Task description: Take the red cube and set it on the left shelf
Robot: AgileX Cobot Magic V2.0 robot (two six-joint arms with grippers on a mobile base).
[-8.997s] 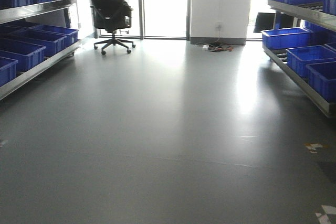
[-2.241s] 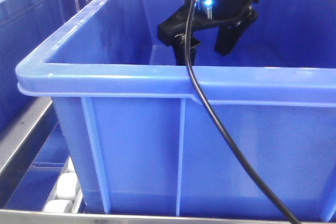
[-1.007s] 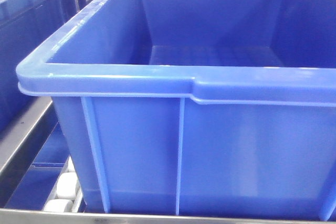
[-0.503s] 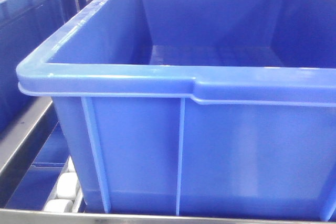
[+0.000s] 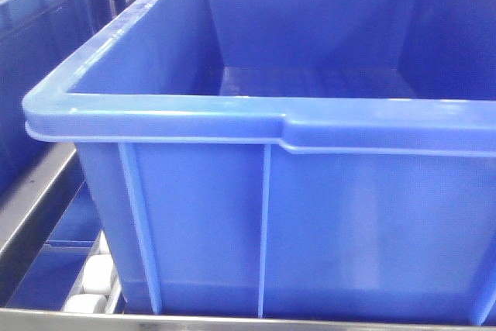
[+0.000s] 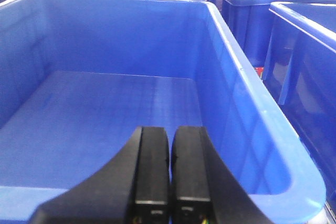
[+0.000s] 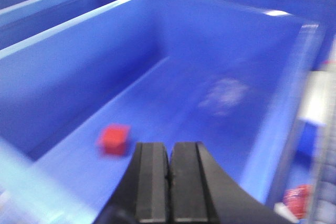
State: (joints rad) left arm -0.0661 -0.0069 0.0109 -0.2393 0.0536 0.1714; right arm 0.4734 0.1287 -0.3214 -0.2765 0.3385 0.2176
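Observation:
The red cube (image 7: pixel 114 139) lies on the floor of a big dark blue crate (image 7: pixel 79 61), near its left wall, in the blurred right wrist view. My right gripper (image 7: pixel 168 146) hangs shut and empty above that floor, just right of the cube and apart from it. In the left wrist view my left gripper (image 6: pixel 169 129) is shut over the near rim of a blue crate (image 6: pixel 252 98) whose visible floor is bare. The front view is filled by one crate (image 5: pixel 271 122) on the left shelf (image 5: pixel 31 215). Neither the cube nor a gripper shows there.
More blue crates (image 6: pixel 294 30) stand close beside and behind the one under my left gripper. White rollers (image 5: pixel 97 273) of the rack show under the crate at lower left. A blurred red thing (image 7: pixel 296 198) sits outside the crate at lower right.
Nine seconds ago the front view showed an open aisle; now a crate fills it. An open gripper that hung inside the crate 2.2 s ago has left that view. Little differs over the last second.

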